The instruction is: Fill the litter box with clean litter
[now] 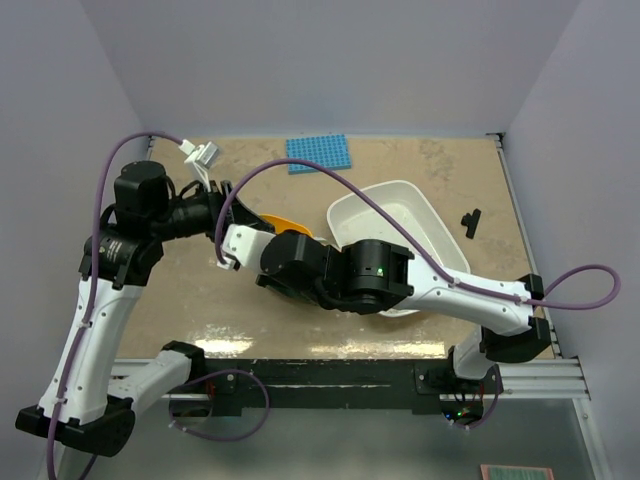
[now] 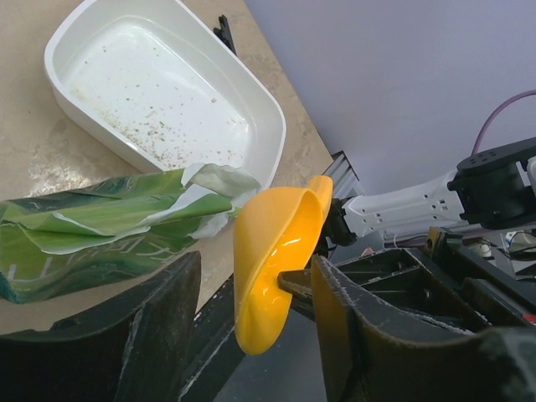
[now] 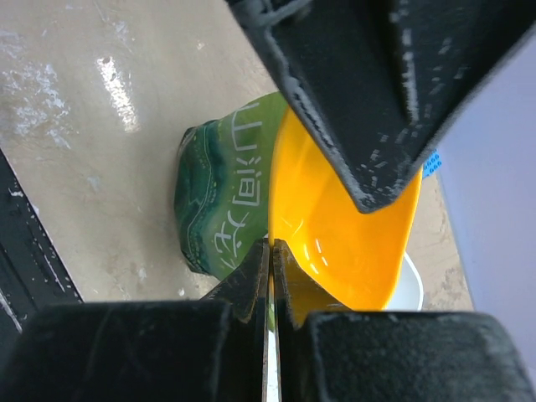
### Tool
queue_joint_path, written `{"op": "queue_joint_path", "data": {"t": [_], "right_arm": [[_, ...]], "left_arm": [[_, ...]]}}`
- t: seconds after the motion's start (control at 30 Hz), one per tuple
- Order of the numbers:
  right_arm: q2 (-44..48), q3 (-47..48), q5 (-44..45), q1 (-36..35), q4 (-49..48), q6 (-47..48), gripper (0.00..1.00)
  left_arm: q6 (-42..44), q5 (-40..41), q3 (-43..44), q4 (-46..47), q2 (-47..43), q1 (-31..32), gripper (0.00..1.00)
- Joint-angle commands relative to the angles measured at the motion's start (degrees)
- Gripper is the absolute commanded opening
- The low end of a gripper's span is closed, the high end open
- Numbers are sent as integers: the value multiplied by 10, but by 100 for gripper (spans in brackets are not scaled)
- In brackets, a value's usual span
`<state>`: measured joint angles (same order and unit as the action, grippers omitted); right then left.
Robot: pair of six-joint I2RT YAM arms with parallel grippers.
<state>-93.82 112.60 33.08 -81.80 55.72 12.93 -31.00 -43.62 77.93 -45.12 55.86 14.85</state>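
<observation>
Left wrist view shows my left pincer with jaws apart either side of the orange scoop. The right pincer pinches the scoop tight by its thin rim above the green bag, and I read this as a handover before any scooping. The litter box lies on the desk just beside the bag, holding only scattered grains of clean litter. Next I need a firm hold and a way into the bag's crumpled mouth, with the crossed arms crowding each other and the blue mat well off.
</observation>
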Motion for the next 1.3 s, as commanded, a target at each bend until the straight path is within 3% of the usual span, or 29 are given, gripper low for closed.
{"op": "queue_joint_path", "data": {"t": [0.0,0.17,0.27,0.3,0.47,0.5,0.6,0.7,0.83,1.0,1.27], "right_arm": [[0,27,22,-5,-10,11,0],[1,23,33,-6,-10,11,0],[1,20,38,-6,-10,10,0],[2,19,40,-6,-9,8,0],[14,12,35,-6,-27,-13,0],[31,7,30,-6,-35,-18,22],[66,-19,26,-6,-72,-44,55],[118,-33,40,-7,-103,-87,66],[166,-27,66,-3,-124,-123,68],[219,-40,79,3,-76,-182,69],[381,-257,36,7,-205,-378,73]], "left_arm": [[-11,-23,-5,17,-10,7,52],[-9,-31,-10,22,-12,9,28],[-8,-35,-15,28,-14,10,3],[-6,-36,-16,28,-14,11,0],[7,-9,-20,32,-23,11,0],[7,-2,-21,35,-29,11,0],[6,20,-25,60,-49,11,0],[11,32,-34,79,-65,11,0],[12,40,-57,100,-76,11,0],[9,53,-75,143,-101,11,0],[-31,-5,-126,259,-127,11,0]]}}
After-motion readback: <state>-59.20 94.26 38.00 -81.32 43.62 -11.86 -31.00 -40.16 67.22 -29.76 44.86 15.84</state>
